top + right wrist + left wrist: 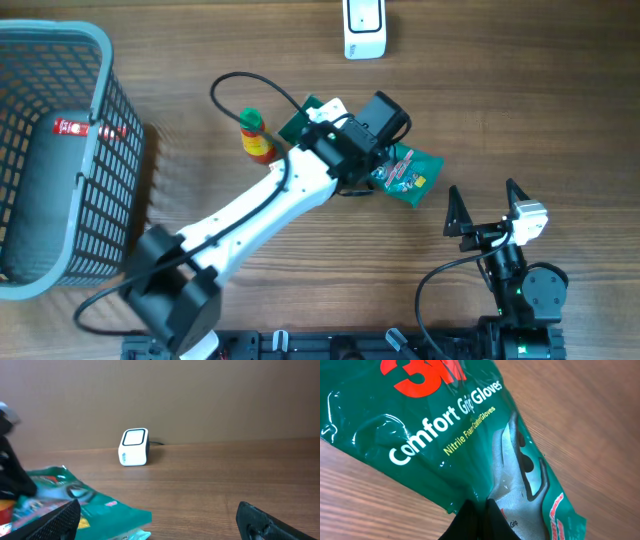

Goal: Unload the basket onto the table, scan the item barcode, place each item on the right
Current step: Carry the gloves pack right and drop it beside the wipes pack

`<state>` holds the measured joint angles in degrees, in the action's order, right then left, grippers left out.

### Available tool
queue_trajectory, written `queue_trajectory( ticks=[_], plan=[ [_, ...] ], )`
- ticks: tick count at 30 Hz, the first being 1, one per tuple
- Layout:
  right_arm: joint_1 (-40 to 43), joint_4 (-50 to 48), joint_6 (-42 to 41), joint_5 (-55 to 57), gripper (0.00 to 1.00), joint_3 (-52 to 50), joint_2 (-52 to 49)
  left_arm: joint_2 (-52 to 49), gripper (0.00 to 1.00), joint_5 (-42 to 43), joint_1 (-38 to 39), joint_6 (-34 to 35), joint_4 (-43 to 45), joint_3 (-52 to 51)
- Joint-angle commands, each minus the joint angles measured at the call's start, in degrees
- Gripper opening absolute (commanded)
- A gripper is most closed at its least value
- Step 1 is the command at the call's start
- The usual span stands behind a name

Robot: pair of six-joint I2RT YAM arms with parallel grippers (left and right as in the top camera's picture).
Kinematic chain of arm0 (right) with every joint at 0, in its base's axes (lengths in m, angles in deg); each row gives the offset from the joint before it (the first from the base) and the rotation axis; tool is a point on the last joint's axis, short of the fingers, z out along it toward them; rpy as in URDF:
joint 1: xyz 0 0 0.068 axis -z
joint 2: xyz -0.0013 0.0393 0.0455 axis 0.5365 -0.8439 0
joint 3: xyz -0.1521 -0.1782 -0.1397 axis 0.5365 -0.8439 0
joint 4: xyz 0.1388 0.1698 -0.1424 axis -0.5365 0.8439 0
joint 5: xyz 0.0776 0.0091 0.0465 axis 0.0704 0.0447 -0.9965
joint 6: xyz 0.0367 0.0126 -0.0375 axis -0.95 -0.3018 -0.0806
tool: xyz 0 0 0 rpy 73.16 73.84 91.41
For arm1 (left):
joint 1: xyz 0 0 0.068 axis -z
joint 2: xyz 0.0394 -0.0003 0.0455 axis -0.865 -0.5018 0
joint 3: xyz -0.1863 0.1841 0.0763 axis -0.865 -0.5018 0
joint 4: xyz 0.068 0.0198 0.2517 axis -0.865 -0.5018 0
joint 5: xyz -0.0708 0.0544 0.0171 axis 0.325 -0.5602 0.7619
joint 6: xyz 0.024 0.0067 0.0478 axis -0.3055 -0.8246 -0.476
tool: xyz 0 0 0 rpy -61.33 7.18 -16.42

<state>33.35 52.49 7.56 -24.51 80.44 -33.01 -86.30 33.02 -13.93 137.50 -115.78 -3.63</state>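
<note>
Glove packet (pixel 408 175) (green, marked 3M Comfort Grip) located mid-table, well short of the white scanner (pixel 364 28) at the far edge. Pinched at one edge by left gripper (pixel 479 510), clamped closed on it. Small bottle (pixel 256 138) just left. Basket (pixel 60 35) far left. Right gripper (pixel 485 200) near right, spread wide, holding nothing.

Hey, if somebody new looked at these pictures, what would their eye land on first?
Most likely the green 3M glove packet near the middle of the table, pinched at its edge by the left gripper. After that, the small white scanner at the far edge, and the big mesh basket on the left arm's side.
</note>
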Motion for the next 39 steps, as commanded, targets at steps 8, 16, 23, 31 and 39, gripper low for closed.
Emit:
queue_trajectory(
  ticks=[8, 16, 23, 31, 39],
  plan=[
    [-0.3, -0.2, 0.7, 1.0, 1.00, -0.1, 0.2, -5.3, 0.04, -2.8, 1.6, -27.1, 9.1, -0.2],
    [-0.3, -0.2, 0.7, 1.0, 1.00, -0.1, 0.2, -6.8, 0.04, 1.3, 3.3, -37.4, 19.5, -0.2],
    [-0.3, -0.2, 0.7, 1.0, 1.00, -0.1, 0.2, -13.3, 0.04, 11.6, 3.3, -37.4, 24.4, -0.2],
    [-0.3, -0.2, 0.7, 1.0, 1.00, -0.1, 0.2, -12.6, 0.89, 14.3, 3.0, -37.4, 21.4, -0.2],
    [-0.3, -0.2, 0.7, 1.0, 1.00, -0.1, 0.2, -2.1, 1.00, 14.2, -1.7, -37.6, 13.3, -0.2]
  ],
)
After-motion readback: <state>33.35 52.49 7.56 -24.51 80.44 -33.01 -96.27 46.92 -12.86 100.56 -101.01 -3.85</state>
